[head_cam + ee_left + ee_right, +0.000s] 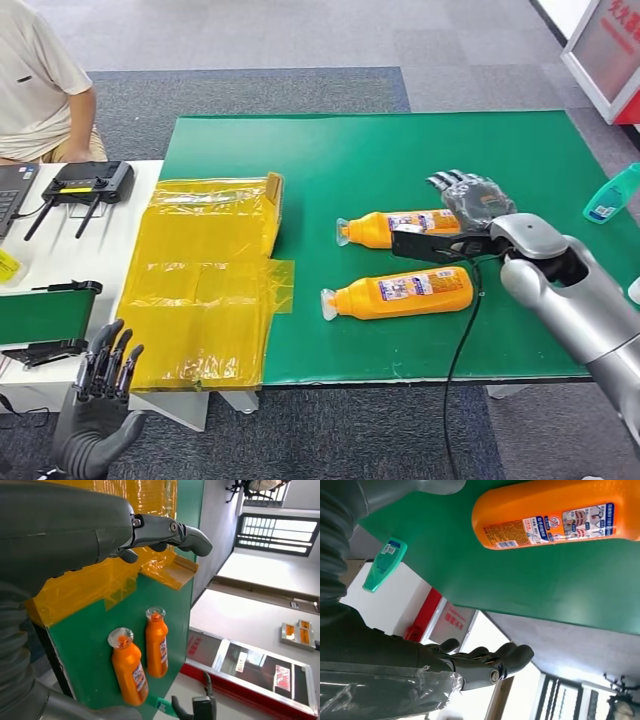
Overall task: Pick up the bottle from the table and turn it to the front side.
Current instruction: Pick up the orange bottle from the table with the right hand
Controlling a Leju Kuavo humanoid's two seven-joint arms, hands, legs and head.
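Two orange bottles with white caps lie on their sides on the green table [340, 150], caps pointing left. The far bottle [396, 228] and the near bottle [400, 293] lie parallel, a little apart. My right hand [469, 200] hovers at the far bottle's base end with its fingers stretched out, holding nothing. In the right wrist view the right hand [482, 662] is apart from an orange bottle [554, 515]. My left hand [98, 405] hangs low at the front left, off the table, fingers spread and empty. The left wrist view shows the left hand [113, 530], the near bottle [128, 667] and the far bottle [156, 642].
A yellow plastic sheet [204, 280] covers the table's left end. A teal bottle [611, 195] lies at the right edge. A white side table holds a black controller [87, 185] and a green-topped device [45, 315]. A person [38, 80] sits at the far left. A black cable [460, 350] hangs from my right arm.
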